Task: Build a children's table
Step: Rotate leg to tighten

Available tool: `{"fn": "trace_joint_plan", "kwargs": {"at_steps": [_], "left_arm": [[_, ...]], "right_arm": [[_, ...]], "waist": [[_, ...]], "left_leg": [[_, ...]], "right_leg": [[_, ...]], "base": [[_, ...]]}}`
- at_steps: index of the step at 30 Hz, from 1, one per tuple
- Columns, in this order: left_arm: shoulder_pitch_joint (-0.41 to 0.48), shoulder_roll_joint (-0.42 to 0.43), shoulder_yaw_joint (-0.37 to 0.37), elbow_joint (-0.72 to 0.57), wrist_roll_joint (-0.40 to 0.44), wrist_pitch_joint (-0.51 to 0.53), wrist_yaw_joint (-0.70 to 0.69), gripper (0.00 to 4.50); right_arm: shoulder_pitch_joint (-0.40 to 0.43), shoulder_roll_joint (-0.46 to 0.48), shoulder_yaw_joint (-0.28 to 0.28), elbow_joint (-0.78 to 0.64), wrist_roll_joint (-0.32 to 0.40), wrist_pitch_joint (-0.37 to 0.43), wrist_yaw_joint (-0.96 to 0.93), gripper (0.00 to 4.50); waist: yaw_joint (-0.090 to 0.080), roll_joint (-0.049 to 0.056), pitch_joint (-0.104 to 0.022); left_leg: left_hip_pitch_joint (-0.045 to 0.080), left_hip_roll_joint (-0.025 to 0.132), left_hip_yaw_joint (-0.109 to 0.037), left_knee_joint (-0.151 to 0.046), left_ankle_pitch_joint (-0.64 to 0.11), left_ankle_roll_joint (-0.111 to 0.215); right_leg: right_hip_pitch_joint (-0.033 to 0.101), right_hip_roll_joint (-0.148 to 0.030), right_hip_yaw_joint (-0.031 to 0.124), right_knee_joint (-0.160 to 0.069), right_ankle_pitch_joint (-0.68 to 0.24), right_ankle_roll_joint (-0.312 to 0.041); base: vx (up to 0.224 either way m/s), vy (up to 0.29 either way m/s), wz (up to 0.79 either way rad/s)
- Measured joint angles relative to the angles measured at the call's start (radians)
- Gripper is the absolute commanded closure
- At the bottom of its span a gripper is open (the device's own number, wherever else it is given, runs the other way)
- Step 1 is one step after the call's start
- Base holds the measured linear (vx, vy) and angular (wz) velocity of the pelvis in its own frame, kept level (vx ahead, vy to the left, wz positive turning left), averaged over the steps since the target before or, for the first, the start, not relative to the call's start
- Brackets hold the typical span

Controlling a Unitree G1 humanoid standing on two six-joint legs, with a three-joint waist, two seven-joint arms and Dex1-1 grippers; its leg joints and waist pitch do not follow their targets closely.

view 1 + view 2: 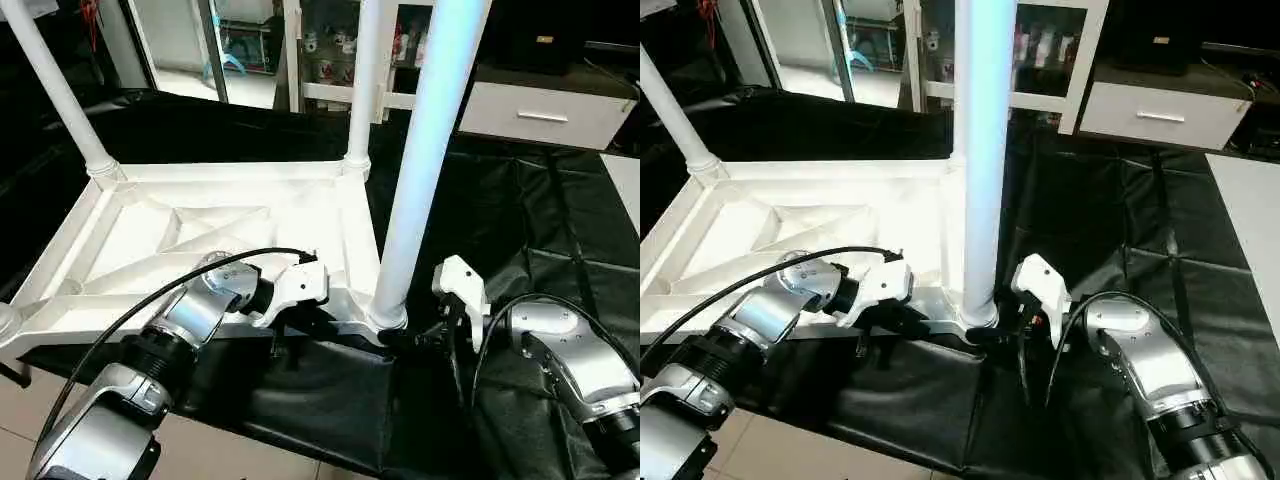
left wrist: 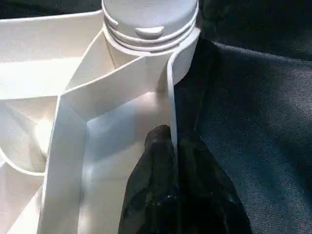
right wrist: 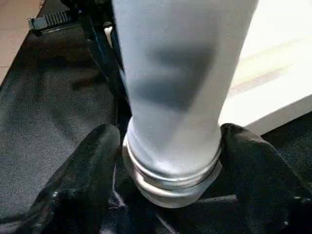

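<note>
- The children's table top point(image 1: 200, 235) lies upside down, X-ribbed underside up, on the black-draped work table point(image 1: 520, 230), its near rim along the work table's near edge.
- Four white tube legs rise from its corner sockets: the far-left leg point(image 1: 55, 85), the far-right leg point(image 1: 362, 80), the near-left leg (only its base in view) and the near-right leg point(image 1: 425, 160), whose flared, ringed end point(image 3: 170, 178) sits at the near-right socket.
- The left gripper point(image 2: 170, 161) is clamped on the thin near rim wall of the top, one black finger point(image 2: 151, 185) inside the wall and one outside, just beside that socket.
- The right gripper point(image 3: 168, 165) straddles the base of the near-right leg, fingers point(image 3: 83, 180) on either side; whether they press on it or stand slightly clear cannot be told.
- Judgement: moulded plastic, so light and stiff; the smooth tube looks slippery and its height gives leverage to tip.
- Judgement: best holds are low on the leg near the ringed collar, and on a rim wall or rib to steady the top.
</note>
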Motion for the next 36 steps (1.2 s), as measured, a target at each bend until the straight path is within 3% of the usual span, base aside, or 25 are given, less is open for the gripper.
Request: {"fn": "trace_joint_plan", "kwargs": {"at_steps": [7, 15, 18, 22, 26, 32, 36], "left_arm": [[0.000, 0.002, 0.000, -0.003, 0.000, 0.006, 0.000, 4.50], [-0.001, 0.007, 0.000, 0.000, 0.009, 0.006, 0.006, 4.50], [-0.032, -0.006, 0.005, 0.052, 0.042, 0.000, 0.092, 4.50], [-0.084, -0.078, 0.039, 0.173, 0.078, -0.008, 0.263, 4.50], [-0.107, -0.158, 0.061, 0.244, 0.079, -0.013, 0.403, 4.50], [-0.161, -0.241, 0.061, 0.330, 0.108, -0.022, 0.527, 4.50], [-0.182, -0.256, 0.061, 0.366, 0.117, -0.045, 0.542, 4.50]], "right_arm": [[-0.006, 0.006, -0.003, 0.010, -0.002, -0.004, 0.003, 1.79], [-0.006, 0.043, -0.013, 0.048, -0.016, -0.042, -0.019, 1.84], [-0.018, 0.134, -0.032, 0.103, -0.040, -0.067, -0.166, 1.85], [-0.045, 0.265, -0.070, 0.161, -0.076, -0.057, -0.457, 1.86], [-0.045, 0.387, -0.127, 0.174, -0.102, -0.045, -0.732, 1.86], [-0.050, 0.495, -0.138, 0.204, -0.198, -0.098, -1.057, 1.86], [-0.051, 0.518, -0.123, 0.211, -0.254, -0.133, -1.147, 1.86]], "waist": [[-0.001, 0.000, 0.000], [-0.003, -0.001, -0.001], [-0.015, -0.003, 0.000], [-0.036, -0.004, 0.001], [-0.045, -0.005, 0.001], [-0.036, 0.001, -0.001], [-0.028, 0.002, -0.001]], "left_leg": [[0.000, 0.000, 0.000, 0.000, 0.000, 0.000], [0.000, 0.000, 0.000, 0.000, 0.000, 0.000], [0.002, 0.000, 0.000, 0.000, 0.000, -0.001], [0.003, -0.002, 0.000, 0.001, 0.000, -0.001], [0.001, -0.003, -0.001, 0.002, 0.000, -0.001], [-0.002, -0.003, -0.002, 0.000, 0.000, -0.001], [-0.004, -0.003, -0.002, 0.000, 0.000, -0.001]], "right_leg": [[0.000, 0.000, 0.000, 0.000, 0.000, 0.000], [0.001, 0.000, 0.000, 0.002, 0.000, 0.000], [0.002, 0.001, 0.001, 0.003, 0.002, -0.002], [0.001, 0.000, 0.003, 0.000, 0.000, 0.000], [0.000, 0.000, 0.003, -0.001, 0.000, 0.000], [-0.002, 0.000, 0.003, -0.001, 0.003, -0.004], [-0.002, -0.001, 0.002, -0.001, 0.002, -0.002]], "base": [[0.000, 0.000, 0.00], [0.000, 0.000, 0.00], [0.000, 0.000, 0.00], [0.000, 0.000, 0.00], [0.000, 0.000, 0.00], [0.000, 0.000, 0.00], [0.000, 0.000, 0.00]]}}
